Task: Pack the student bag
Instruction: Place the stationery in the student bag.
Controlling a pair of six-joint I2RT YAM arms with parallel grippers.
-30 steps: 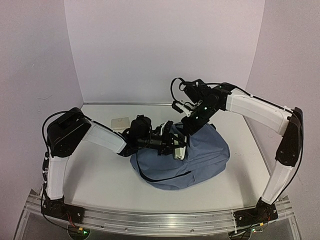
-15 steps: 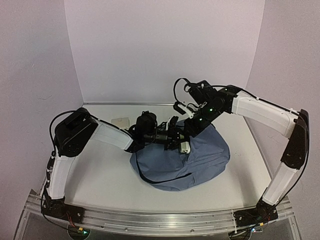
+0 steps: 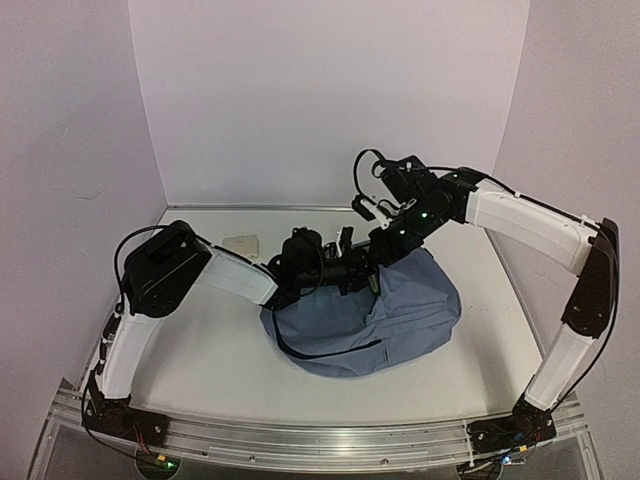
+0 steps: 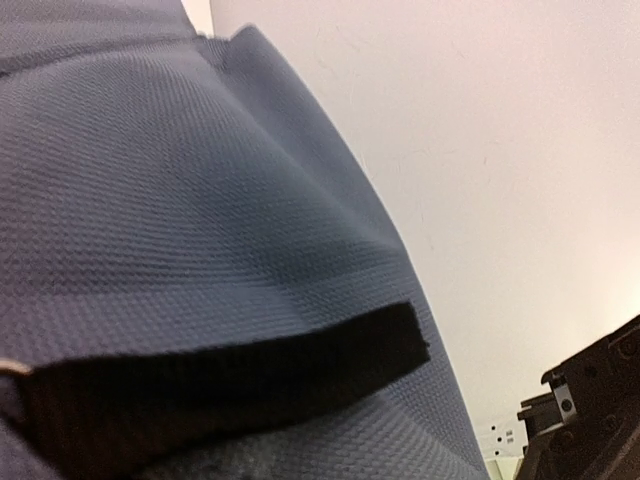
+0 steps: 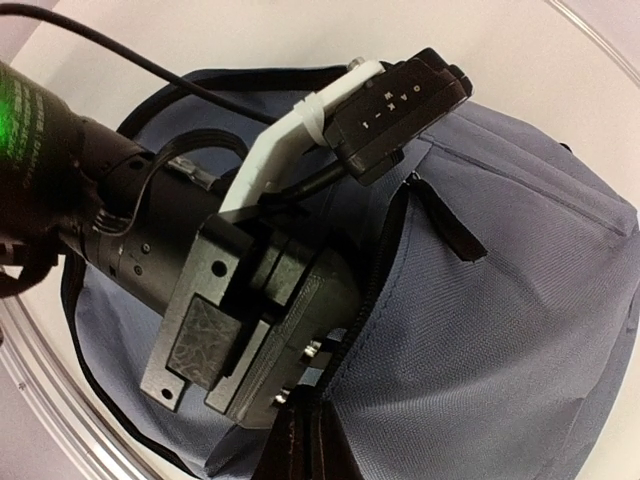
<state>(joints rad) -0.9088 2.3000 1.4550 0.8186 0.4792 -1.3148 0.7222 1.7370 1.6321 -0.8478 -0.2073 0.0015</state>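
Bag [image 3: 410, 305] on bench [image 3: 200, 350]: my right gripper [image 5: 300, 445] clamps its opening, jaws closed; left gripper [image 3: 352, 272] pokes inside, and I cannot tell its jaws.

The only lettering that can be read is in the right wrist view. Small white capitals "OAK", followed by a dash and one more character too small to be sure of, run along the face of the small black box-shaped camera [image 5: 400, 98]. It sits in the upper middle of the frame, above the blue-grey fabric student bag [image 5: 520, 300]. In the left wrist view, tiny dark marks beside the black metal hardware [image 4: 590, 410] at lower right are too small to read.
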